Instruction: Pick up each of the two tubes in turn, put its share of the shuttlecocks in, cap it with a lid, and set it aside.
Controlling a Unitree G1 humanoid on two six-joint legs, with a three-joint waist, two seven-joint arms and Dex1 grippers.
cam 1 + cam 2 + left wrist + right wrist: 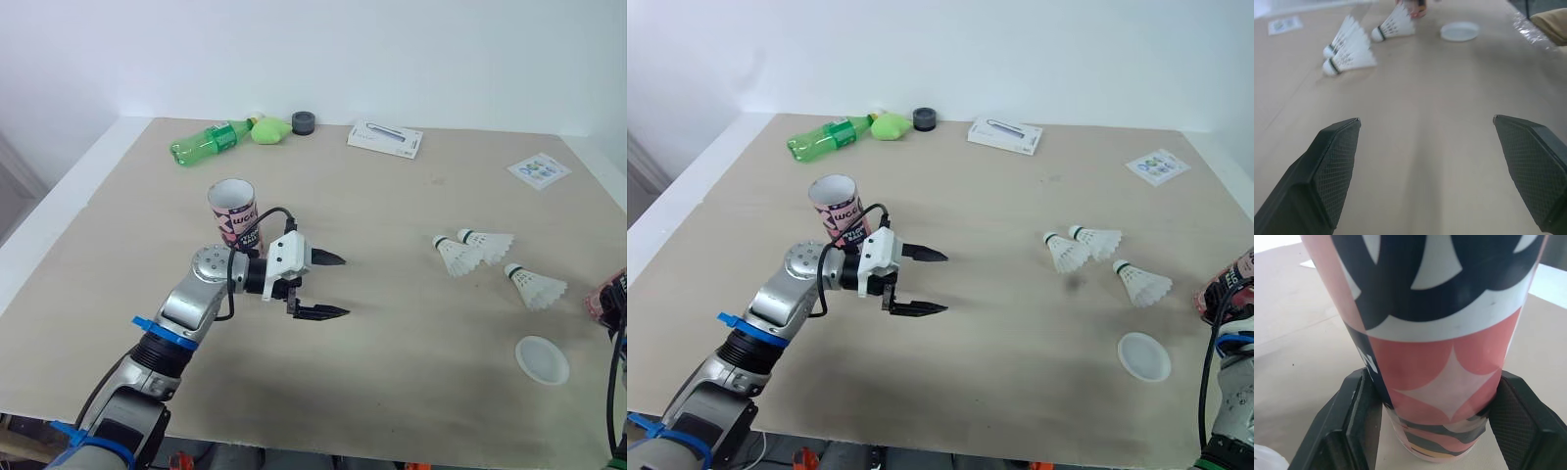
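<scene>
A beige counter [392, 323] meets a white wall. The left hand [345, 286] hovers over it with its 2 fingers spread wide and empty, just beside an upright, capped tube [235, 211]. At the counter's right edge the right hand [1435, 440] clamps a second tube [1435, 333]. 3 shuttlecocks [458, 257] lie between the hands, with a white lid [542, 359] near them towards the front.
</scene>
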